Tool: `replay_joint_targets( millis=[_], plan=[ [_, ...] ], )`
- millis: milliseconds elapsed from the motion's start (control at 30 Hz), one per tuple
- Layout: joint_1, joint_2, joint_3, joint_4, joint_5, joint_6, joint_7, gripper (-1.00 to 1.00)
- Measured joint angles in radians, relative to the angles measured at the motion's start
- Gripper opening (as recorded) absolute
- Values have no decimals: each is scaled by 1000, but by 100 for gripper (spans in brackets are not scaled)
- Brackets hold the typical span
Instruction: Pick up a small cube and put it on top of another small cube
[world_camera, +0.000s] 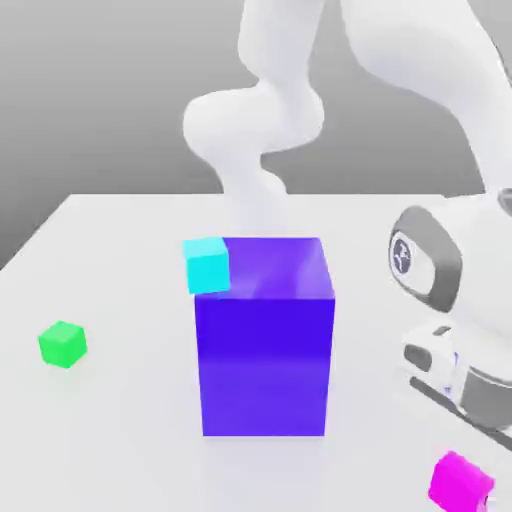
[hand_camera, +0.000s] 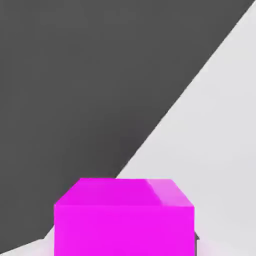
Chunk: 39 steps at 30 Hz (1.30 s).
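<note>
1. Magenta small cube (world_camera: 460, 481) was nearest the lens, low at the exterior view's right, held up off the white table (world_camera: 110, 260); in the hand view it (hand_camera: 124, 217) loomed close beneath the camera
2. Just above it hung the arm's hand, and the gripper (world_camera: 470, 440) appeared to have its fingers drawn narrow on the magenta cube, though the fingertips themselves were hard to make out
3. Green small cube (world_camera: 62, 344), the landing spot, lay well apart at the exterior view's left, with the big purple block (world_camera: 264, 340) between the two and a cyan cube (world_camera: 207, 265) at the block's upper left corner
4. Judged from this, the step in hand was carrying the cube toward the green one: keep it level, and take it clear of the purple block rather than across it
5. No container stood in sight
</note>
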<state>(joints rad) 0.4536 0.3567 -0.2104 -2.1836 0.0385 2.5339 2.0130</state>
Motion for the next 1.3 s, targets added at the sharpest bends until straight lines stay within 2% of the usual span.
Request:
replay_joint_targets(
  millis=[333,467,633,867,1100,1300],
  plan=[
    [-216,-205,-257,-199,-92,-15,-65,-100],
    [-362,-291,-371,-297,-147,-1,-97,-100],
    [-533,-383,-443,-414,-210,35,-131,-100],
    [-694,-508,-548,-586,-286,113,-184,-100],
    [-707,-498,-570,-601,-285,166,-200,-100],
    [-675,-421,-580,-598,-194,232,-265,-100]
  ],
)
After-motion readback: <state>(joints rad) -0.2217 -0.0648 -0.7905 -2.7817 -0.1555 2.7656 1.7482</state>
